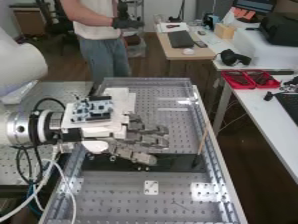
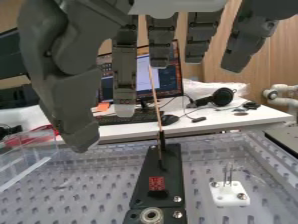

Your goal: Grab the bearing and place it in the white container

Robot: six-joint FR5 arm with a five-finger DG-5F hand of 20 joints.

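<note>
Hand: the hand [image 1: 155, 141] is open at left-centre of the high view, fingers straight, gripping nothing.
Bearing: the bearing [image 2: 151, 216] sits on the black plate [image 2: 163, 172], at the end away from the wooden stick [image 2: 154, 92].
Pickup: best to line thumb and fingers up on opposite sides of its rim, lower gently, then pinch; closing off-centre could skid it.
Clear tray: the clear tray [image 1: 229, 199] holds the plate and a white block [image 1: 151, 187], lower centre.
Red bins: the red bins [image 1: 237, 83], upper right, hold dark items.
</note>
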